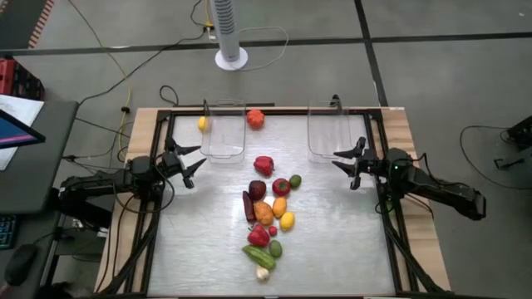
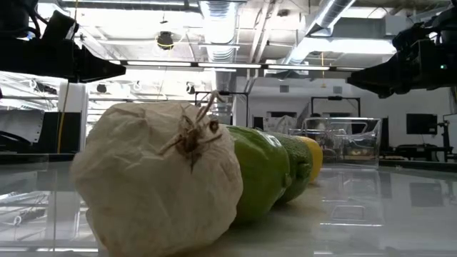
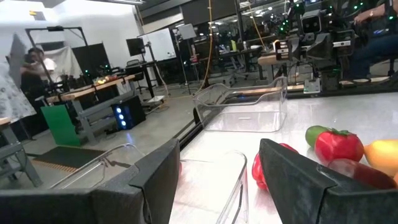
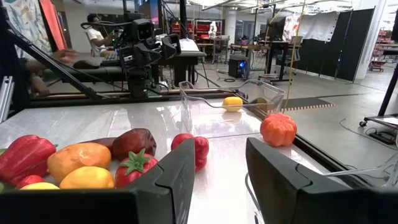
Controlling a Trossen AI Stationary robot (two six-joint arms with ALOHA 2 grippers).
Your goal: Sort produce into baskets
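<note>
The produce lies in a loose pile (image 1: pixel 266 212) at the table's middle: a red pepper (image 1: pixel 263 164), a tomato (image 1: pixel 281 186), and orange, yellow, green and maroon pieces. A pale garlic (image 2: pixel 157 178) lies at the near end. An orange piece (image 1: pixel 255 118) and a yellow one (image 1: pixel 202 124) lie beside the left clear basket (image 1: pixel 223 131). The right clear basket (image 1: pixel 327 131) stands at the far right. My left gripper (image 1: pixel 189 163) is open, left of the pile. My right gripper (image 1: pixel 345 162) is open, right of the pile. Both hold nothing.
A dark frame (image 1: pixel 158 208) runs around the table top. A white fan post (image 1: pixel 229 33) stands on the floor beyond the far edge. Bare table lies between each gripper and the pile. People and workbenches show in the room behind (image 4: pixel 99 37).
</note>
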